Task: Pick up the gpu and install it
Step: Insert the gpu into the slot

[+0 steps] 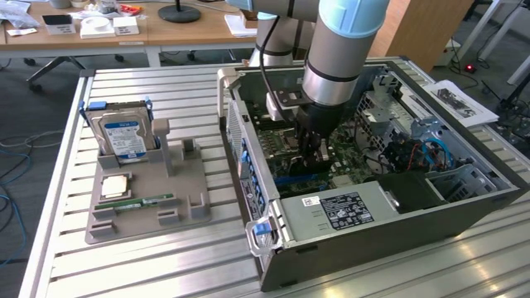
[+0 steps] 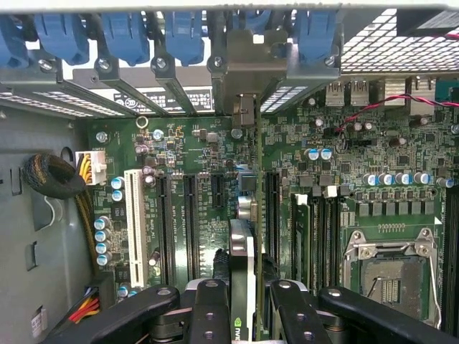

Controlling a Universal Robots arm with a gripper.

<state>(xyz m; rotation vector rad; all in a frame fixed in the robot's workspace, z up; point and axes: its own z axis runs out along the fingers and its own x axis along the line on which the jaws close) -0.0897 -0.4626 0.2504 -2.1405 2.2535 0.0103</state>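
while the arm reaches down into the open computer case (image 1: 463, 192), the gripper (image 2: 242, 301) is clamped on the gpu (image 2: 242, 244). the card stands edge-on over the motherboard (image 2: 358, 165), among its expansion slots.

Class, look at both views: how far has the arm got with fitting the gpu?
Done: the gpu is picked up and carried inside the open computer case. In hand: the gripper is shut on it, edge-on above the motherboard. Left: whether it is seated cannot be told.
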